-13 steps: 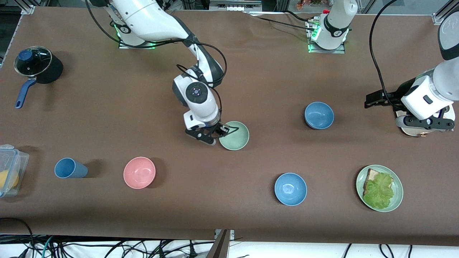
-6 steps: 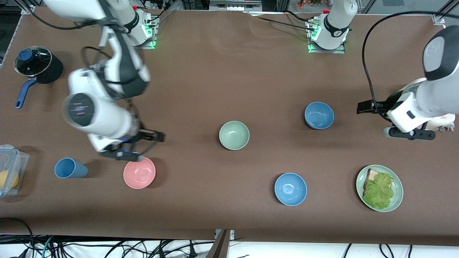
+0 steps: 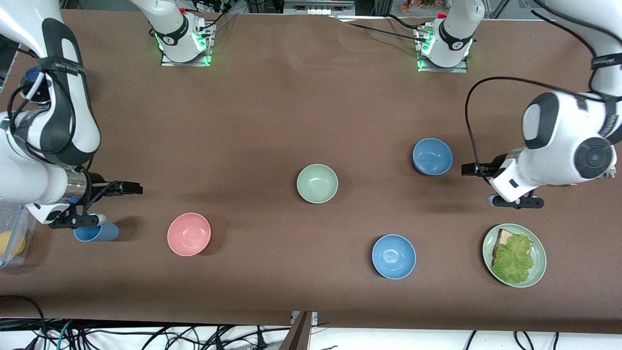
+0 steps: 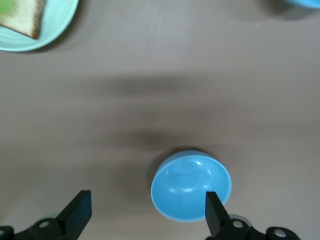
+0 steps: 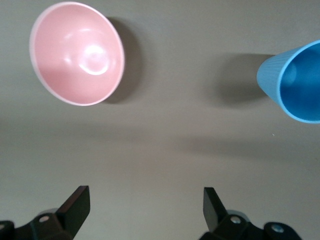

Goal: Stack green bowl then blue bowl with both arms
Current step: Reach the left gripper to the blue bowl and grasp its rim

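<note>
Green bowl [image 3: 317, 183] mid-table, apart from blue bowl [image 3: 432, 156]; hands up.

The green bowl [image 3: 317, 183] looks matt and smooth. The blue bowl [image 3: 432, 156], just beside the left gripper [image 3: 474, 168], has a soft sheen, like plastic. The pink bowl [image 5: 76, 53] is glossy and the brown table cover [image 3: 301, 112] is dull.
</note>
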`<state>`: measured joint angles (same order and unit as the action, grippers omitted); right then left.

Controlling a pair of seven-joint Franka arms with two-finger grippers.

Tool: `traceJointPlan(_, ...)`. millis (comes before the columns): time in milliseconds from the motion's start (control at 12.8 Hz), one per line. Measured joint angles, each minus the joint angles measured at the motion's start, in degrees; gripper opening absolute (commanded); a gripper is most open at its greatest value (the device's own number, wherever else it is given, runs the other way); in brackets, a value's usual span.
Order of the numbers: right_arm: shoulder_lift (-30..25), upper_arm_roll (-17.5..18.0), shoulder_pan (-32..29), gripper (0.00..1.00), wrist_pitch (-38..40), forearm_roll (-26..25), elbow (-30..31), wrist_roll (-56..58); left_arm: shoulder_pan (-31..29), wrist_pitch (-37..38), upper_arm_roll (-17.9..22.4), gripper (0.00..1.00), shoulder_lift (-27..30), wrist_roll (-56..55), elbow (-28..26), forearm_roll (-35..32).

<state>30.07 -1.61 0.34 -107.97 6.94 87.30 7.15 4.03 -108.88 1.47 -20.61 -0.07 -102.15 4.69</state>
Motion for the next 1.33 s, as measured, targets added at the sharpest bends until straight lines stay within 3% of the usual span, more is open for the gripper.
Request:
traceJointPlan(235, -4.8, 0.4, 1.1, 1.0, -6.3, -0.3, 7.5, -1.1, 0.0, -11.6, 0.0, 0.99, 0.5, 0.0, -9.6, 0.0)
traceJointPlan(549, -19.5, 1.5, 1.5, 1.0, 4.2, -4.4, 7.2, -5.7, 0.0, -25.3, -0.2, 0.97, 2.3, 0.9, -21.7, 0.0)
traceJointPlan(706, -26.3, 1.5, 1.5, 1.0, 8.4, -4.6, 7.1, -5.7, 0.1, -29.0, -0.3, 0.89, 3.0, 2.0, -25.6, 0.0)
traceJointPlan(784, -28.4, 1.5, 1.5, 1.0, 10.2, -4.6, 6.8, -5.7, 0.2, -29.5, -0.4, 0.81, 3.3, 2.3, -26.5, 0.0)
traceJointPlan(863, -29.4, 1.5, 1.5, 1.0, 11.8, -4.7, 6.1, -5.7, 0.4, -29.6, -0.5, 0.59, 3.5, 2.5, -27.1, 0.0)
traceJointPlan(941, -29.6, 1.5, 1.5, 1.0, 12.9, -4.7, 5.0, -5.7, 0.6, -29.6, -0.6, 0.26, 3.6, 2.6, -27.6, 0.0)
traceJointPlan(1020, -29.5, 1.5, 1.5, 1.0, 13.7, -4.7, 4.3, -5.7, 0.8, -29.6, -0.7, 0.0, 3.8, 2.6, -28.0, 0.0)
traceJointPlan(1333, -28.9, 1.4, 2.7, 1.0, 17.6, -4.8, 4.0, -6.7, 1.1, -29.6, -0.9, 0.0, 3.9, 2.6, -28.5, 0.0)
